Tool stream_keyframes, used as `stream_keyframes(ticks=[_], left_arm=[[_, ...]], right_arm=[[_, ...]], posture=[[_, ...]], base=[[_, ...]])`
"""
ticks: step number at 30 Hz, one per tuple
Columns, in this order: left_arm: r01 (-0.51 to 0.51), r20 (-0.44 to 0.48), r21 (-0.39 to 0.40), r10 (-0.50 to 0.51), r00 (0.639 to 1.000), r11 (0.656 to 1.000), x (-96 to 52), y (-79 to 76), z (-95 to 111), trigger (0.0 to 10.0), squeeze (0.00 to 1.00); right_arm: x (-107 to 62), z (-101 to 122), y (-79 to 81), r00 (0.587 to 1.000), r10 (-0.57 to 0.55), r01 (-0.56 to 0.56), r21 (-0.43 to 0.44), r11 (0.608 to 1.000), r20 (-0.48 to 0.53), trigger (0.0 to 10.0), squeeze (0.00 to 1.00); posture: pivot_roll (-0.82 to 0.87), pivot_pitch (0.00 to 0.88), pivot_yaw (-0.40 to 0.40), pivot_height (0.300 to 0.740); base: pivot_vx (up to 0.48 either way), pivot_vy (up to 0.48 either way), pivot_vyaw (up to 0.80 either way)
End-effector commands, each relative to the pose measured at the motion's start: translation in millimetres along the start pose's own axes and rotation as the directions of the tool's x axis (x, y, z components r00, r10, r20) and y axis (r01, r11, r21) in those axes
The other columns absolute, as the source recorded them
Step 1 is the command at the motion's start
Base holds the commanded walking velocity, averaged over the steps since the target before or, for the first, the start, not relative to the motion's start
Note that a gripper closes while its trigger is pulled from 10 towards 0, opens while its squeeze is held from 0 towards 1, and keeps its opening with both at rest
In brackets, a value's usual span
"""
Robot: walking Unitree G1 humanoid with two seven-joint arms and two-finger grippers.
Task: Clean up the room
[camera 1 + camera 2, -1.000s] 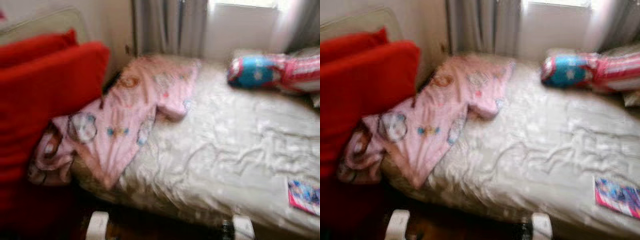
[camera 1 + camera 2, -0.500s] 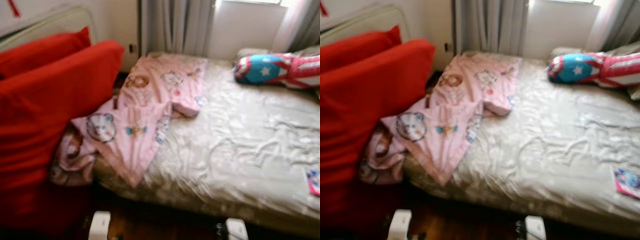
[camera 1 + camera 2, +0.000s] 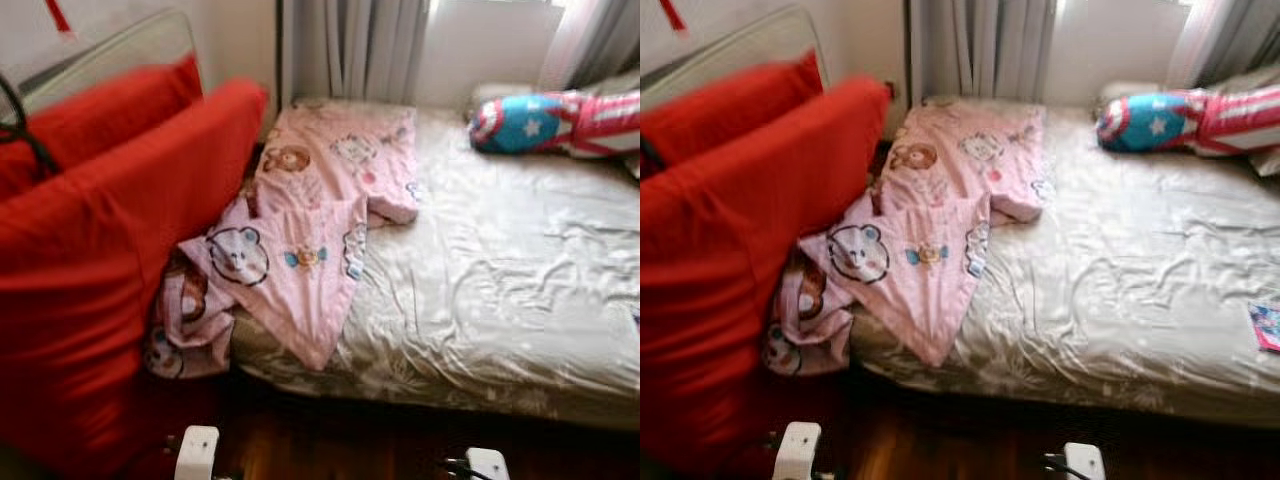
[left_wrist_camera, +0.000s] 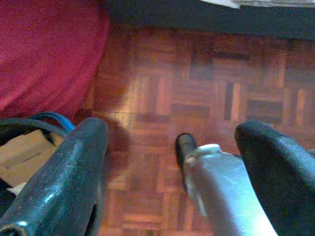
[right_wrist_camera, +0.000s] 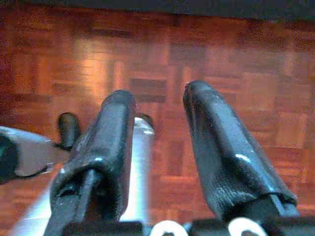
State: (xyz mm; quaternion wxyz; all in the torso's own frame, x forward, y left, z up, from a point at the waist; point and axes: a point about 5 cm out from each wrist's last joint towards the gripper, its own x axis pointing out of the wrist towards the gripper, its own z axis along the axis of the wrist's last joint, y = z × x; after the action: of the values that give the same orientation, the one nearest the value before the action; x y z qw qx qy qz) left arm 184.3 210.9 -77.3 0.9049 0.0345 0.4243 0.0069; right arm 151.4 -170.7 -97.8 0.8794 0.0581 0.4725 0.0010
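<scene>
A pink blanket (image 3: 315,215) printed with cartoon bears lies crumpled on the left part of the bed (image 3: 500,300), one corner hanging over the bed's near-left edge. A blue, red and white star pillow (image 3: 545,120) rests at the bed's far right. A small pink booklet (image 3: 1266,325) lies at the sheet's right edge. My left gripper (image 4: 172,130) hangs open above the parquet floor (image 4: 206,78), holding nothing. My right gripper (image 5: 158,96) also hangs over the parquet, open and holding nothing.
Big red cushions (image 3: 110,250) stand to the left, pressed against the bed's side. Grey curtains (image 3: 350,45) and a window wall are behind the bed. A black cable (image 3: 20,130) shows at the far left. Dark wooden floor (image 3: 330,440) runs along the bed's near side.
The whole picture has slid rightward and sharpened, so the camera turned left. The blanket, pillow and booklet lie as before. The red cushions take up more of the left side.
</scene>
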Motion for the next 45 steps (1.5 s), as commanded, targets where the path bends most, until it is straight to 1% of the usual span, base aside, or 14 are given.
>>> stream_keyframes(ticks=[1, 2, 3, 5, 8, 11, 15, 16, 18, 29, 37, 45], left_arm=[[0.015, -0.016, 0.004, -0.015, 1.0, 1.0, -0.3, -5.9, -4, 10.0, 0.0], [0.015, -0.02, 0.006, -0.015, 1.0, 1.0, -0.3, -6.0, -5, 10.0, 0.0], [0.015, -0.021, 0.005, -0.015, 1.0, 1.0, -0.3, -6.0, -5, 10.0, 0.0], [0.016, -0.021, 0.005, -0.015, 1.0, 1.0, -0.3, -6.1, -5, 10.0, 0.0], [0.018, -0.021, 0.003, -0.018, 1.0, 1.0, -0.3, -6.1, -5, 10.0, 0.0], [0.019, -0.021, 0.003, -0.019, 1.0, 1.0, -0.4, -6.1, -5, 10.0, 0.0], [0.019, -0.019, 0.004, -0.019, 1.0, 1.0, -0.4, -6.0, -5, 10.0, 0.0], [0.021, -0.019, 0.004, -0.021, 1.0, 1.0, -0.5, -5.9, -5, 10.0, 0.0], [0.022, -0.019, 0.005, -0.022, 1.0, 1.0, -0.5, -5.9, -5, 10.0, 0.0], [0.021, -0.015, 0.0, -0.021, 1.0, 1.0, -0.5, -5.8, -5, 10.0, 0.0], [0.019, -0.015, -0.003, -0.019, 1.0, 1.0, -0.7, -6.3, -5, 10.0, 0.0], [0.009, -0.015, -0.007, -0.01, 1.0, 1.0, -0.8, -5.9, -6, 10.0, 0.0]], right_arm=[[0.7, 3, 0.8, 1.0, -0.01, 0.011, -0.022, 1.0, 0.008, 10.0, 0.0], [1.3, 2, 5.5, 1.0, -0.006, 0.006, -0.023, 1.0, 0.008, 10.0, 0.0], [2.5, 5, 9.3, 1.0, 0.003, -0.003, -0.043, 0.999, 0.01, 10.0, 0.0], [3.3, 7, 12.4, 1.0, 0.011, -0.01, -0.053, 0.999, 0.013, 10.0, 0.0], [4.5, 8, 19.1, 1.0, 0.011, -0.01, -0.037, 0.999, 0.013, 10.0, 0.0], [5.1, 8, 23.4, 1.0, 0.013, -0.012, -0.042, 0.999, 0.011, 10.0, 0.0], [4.6, 8, 19.7, 1.0, 0.005, -0.004, -0.042, 0.999, 0.009, 10.0, 0.0], [3.8, 7, 13.5, 1.0, -0.008, 0.009, -0.022, 1.0, 0.01, 10.0, 0.0], [3.6, 8, 11.3, 1.0, -0.013, 0.013, -0.019, 1.0, 0.012, 10.0, 0.0], [3.6, 8, 11.1, 1.0, -0.017, 0.017, -0.003, 1.0, 0.022, 10.0, 0.0], [3.2, 7, 10.3, 1.0, -0.018, 0.018, -0.013, 1.0, 0.016, 10.0, 0.0], [3.1, 6, 10.5, 1.0, -0.013, 0.013, -0.021, 1.0, 0.013, 10.0, 0.0]], posture=[[-0.05, 0.057, -0.046, 0.74], [-0.05, 0.058, -0.047, 0.74], [-0.05, 0.058, -0.047, 0.74], [-0.05, 0.058, -0.047, 0.74], [-0.05, 0.065, -0.045, 0.74], [-0.05, 0.068, -0.045, 0.74], [-0.05, 0.07, -0.044, 0.74], [-0.05, 0.071, -0.043, 0.74], [-0.05, 0.069, -0.043, 0.74], [-0.04, 0.055, -0.043, 0.74], [-0.04, 0.039, -0.043, 0.74], [-0.04, 0.031, -0.042, 0.74]], base=[[0.0, 0.0, 0.0], [0.0, 0.0, 0.43], [0.0, 0.0, 0.8], [0.0, 0.0, 0.8], [0.0, 0.0, 0.8], [0.0, 0.0, 0.8], [0.0, 0.0, 0.65], [0.0, 0.0, 0.0], [0.0, 0.0, 0.0], [0.0, 0.0, 0.0], [0.0, 0.0, 0.0], [0.267, 0.0, 0.0]])
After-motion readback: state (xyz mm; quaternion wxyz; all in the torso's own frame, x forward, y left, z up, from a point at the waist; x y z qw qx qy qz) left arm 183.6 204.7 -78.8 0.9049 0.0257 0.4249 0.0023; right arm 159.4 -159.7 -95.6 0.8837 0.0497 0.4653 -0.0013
